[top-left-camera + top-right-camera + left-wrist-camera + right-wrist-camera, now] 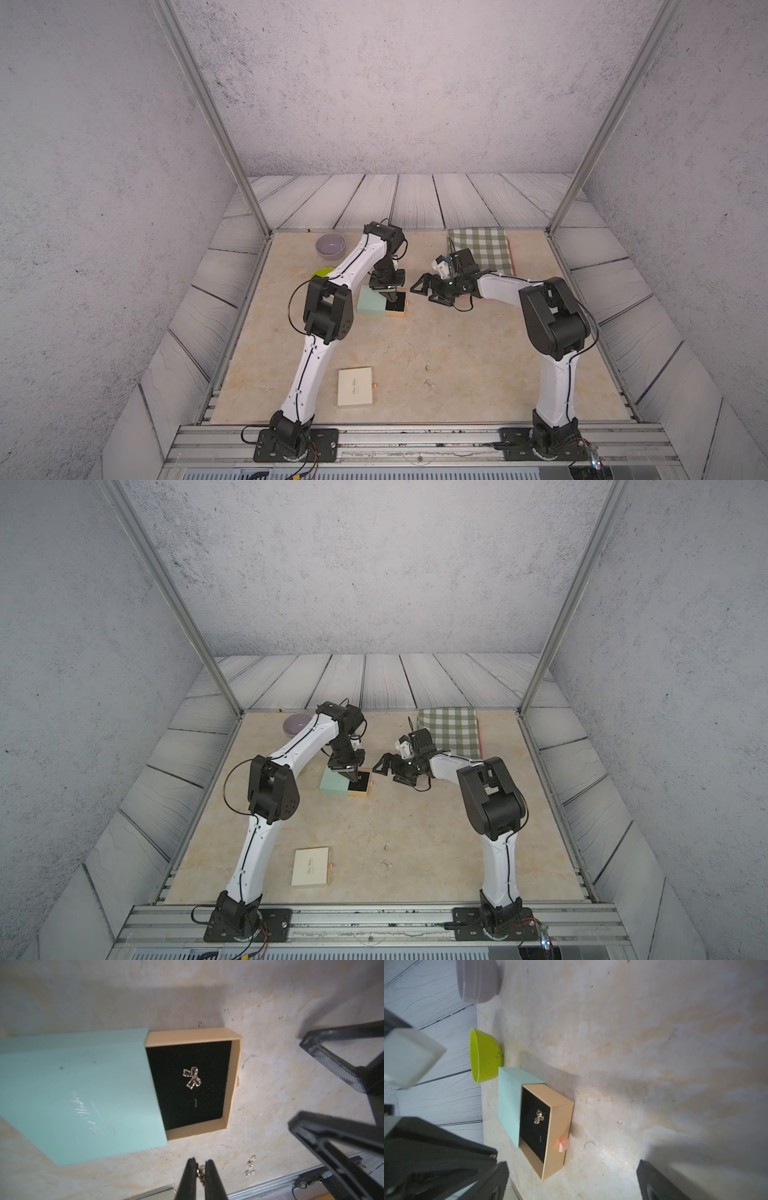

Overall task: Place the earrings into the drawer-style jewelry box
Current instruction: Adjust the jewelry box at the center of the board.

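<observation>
The drawer-style jewelry box has a teal sleeve (pixel 369 301) (pixel 83 1088) and a tan drawer (pixel 400 313) (pixel 232 1084) pulled out, lined in black. One bow-shaped gold earring (pixel 192 1077) (pixel 538 1116) lies in the drawer. My left gripper (pixel 392 299) (pixel 201 1167) hangs just over the drawer, shut on a small gold earring (pixel 200 1172). Two more earrings (pixel 428 374) (pixel 251 1165) lie loose on the table nearer the front. My right gripper (pixel 424 291) (pixel 571 1178) stands open and holds nothing, to the right of the drawer.
A cream flat box (pixel 354 386) lies near the front, left of the loose earrings. A grey bowl (pixel 330 245) and a green bowl (pixel 483 1057) stand behind the teal box. A green checked cloth (pixel 482 249) lies at the back right. The drawer has a pink pull tab (pixel 563 1144).
</observation>
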`<state>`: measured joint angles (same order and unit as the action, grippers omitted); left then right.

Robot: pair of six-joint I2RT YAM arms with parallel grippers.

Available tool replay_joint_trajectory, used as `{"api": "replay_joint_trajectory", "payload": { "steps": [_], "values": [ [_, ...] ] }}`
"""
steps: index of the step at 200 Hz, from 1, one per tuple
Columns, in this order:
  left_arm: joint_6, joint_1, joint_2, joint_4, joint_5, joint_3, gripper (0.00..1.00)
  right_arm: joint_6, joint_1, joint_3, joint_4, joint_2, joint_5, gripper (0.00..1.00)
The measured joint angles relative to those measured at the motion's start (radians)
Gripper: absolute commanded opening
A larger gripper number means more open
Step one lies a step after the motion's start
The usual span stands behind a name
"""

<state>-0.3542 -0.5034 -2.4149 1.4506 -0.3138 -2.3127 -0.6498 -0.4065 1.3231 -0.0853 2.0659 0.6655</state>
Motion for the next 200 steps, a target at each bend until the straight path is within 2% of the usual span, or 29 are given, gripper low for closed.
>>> {"api": "replay_joint_trajectory", "payload": {
  "steps": [35,64,106,161,200],
  "values": [
    [0.023,0.0,0.0,0.006,-0.006,0.002,0.0,-0.046,0.0,0.121,0.064,0.093,0.044,1.0],
    [0.037,0.0,0.0,0.008,-0.012,0.01,0.0,-0.091,-0.002,0.188,0.121,0.178,0.106,0.95],
    [0.043,0.0,0.002,0.007,-0.019,0.027,0.0,-0.146,-0.03,0.26,0.164,0.255,0.179,0.82],
    [0.048,0.003,0.019,0.006,-0.019,0.06,0.0,-0.206,-0.069,0.24,0.233,0.28,0.241,0.72],
    [0.058,0.003,0.036,0.005,-0.02,0.082,0.0,-0.233,-0.068,0.182,0.301,0.268,0.27,0.7]
  ]
}}
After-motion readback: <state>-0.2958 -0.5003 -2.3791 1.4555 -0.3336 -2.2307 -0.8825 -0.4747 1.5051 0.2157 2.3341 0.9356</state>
